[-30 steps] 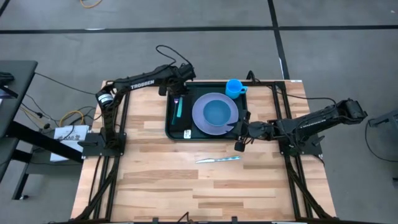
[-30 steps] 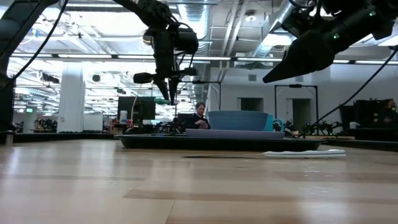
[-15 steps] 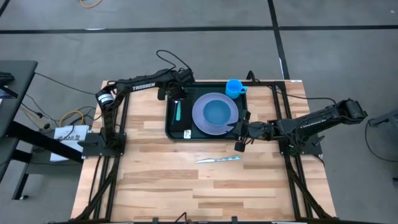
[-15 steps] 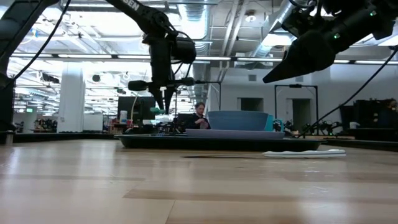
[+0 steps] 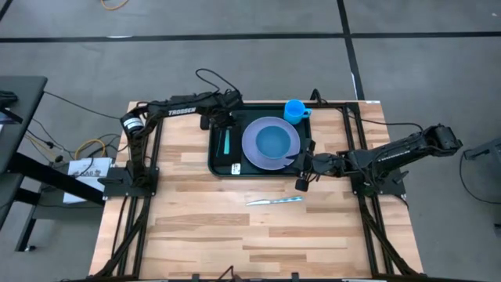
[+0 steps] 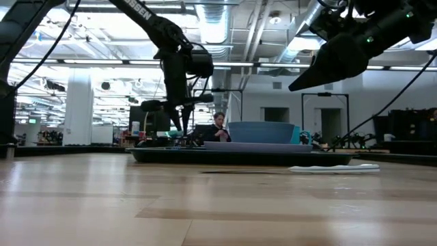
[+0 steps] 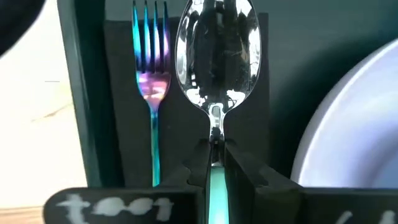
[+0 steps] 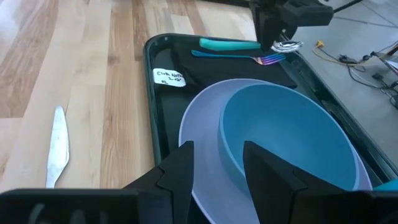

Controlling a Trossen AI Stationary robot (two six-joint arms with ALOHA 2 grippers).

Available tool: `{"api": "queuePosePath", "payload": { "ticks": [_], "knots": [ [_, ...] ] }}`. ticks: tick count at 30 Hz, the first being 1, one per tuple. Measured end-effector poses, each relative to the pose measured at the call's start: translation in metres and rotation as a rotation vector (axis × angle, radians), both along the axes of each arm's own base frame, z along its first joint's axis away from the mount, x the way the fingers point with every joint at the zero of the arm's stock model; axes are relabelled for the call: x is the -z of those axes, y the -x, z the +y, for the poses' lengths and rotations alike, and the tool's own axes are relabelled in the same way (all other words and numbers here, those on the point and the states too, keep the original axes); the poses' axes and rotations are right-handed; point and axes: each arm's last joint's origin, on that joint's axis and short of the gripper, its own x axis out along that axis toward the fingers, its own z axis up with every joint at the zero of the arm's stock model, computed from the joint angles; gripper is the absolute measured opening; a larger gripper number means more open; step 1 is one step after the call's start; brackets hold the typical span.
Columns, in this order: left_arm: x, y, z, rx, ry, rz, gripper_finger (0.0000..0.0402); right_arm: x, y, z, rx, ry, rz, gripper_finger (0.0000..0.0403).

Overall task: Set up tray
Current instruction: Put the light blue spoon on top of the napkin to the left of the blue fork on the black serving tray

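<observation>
The dark green tray (image 5: 216, 160) lies at the table's far middle. On it are a lavender plate (image 5: 252, 149) with a blue bowl (image 5: 274, 141), a blue cup (image 5: 295, 110) and a flat black piece (image 7: 118, 93). An iridescent fork (image 7: 152, 81) lies on that piece. My left gripper (image 5: 223, 121) is over the tray's far left part, shut on a spoon (image 7: 214, 56) beside the fork. My right gripper (image 5: 301, 168) hangs open at the tray's near right corner, holding nothing. A knife (image 5: 274, 200) lies on the table near the tray. My left gripper pinches the spoon's neck (image 7: 214, 134), where the metal meets the teal handle, between its two fingers (image 7: 239, 171). The fingers come from above, pointing steeply down, and lie across the spoon. The spoon sits about level over the black piece, parallel to the fork, bowl toward the far edge.
A white label (image 8: 169, 77) is at the black piece's near end. Bare wood (image 5: 235, 235) stretches across the near half of the table. The arms' frame rails (image 5: 149, 157) run along both sides. A person (image 6: 220, 126) is in the room beyond.
My left gripper has come down toward the tray with the spoon, staying shut on it; the spoon now hangs lower, close over the black piece beside the fork.
</observation>
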Motion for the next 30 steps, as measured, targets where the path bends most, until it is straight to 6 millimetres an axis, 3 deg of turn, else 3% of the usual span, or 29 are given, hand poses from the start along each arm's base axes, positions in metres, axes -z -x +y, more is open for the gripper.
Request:
{"api": "queuePosePath", "payload": {
  "ticks": [8, 17, 30],
  "knots": [
    [0.009, 0.001, 0.003, -0.017, 0.006, 0.016, 0.0012, 0.0, 0.0, 0.0, 0.0, 0.0, 0.0, 0.0131],
    [0.048, -0.014, 0.01, 0.036, 0.091, 0.055, 0.0012, 0.0, 0.0, 0.0, 0.0, 0.001, 0.004, 0.0131],
    [0.031, -0.021, 0.016, 0.045, 0.064, 0.058, 0.0012, 0.001, 0.001, 0.0, 0.0, 0.001, 0.011, 0.0131]
  ]
}}
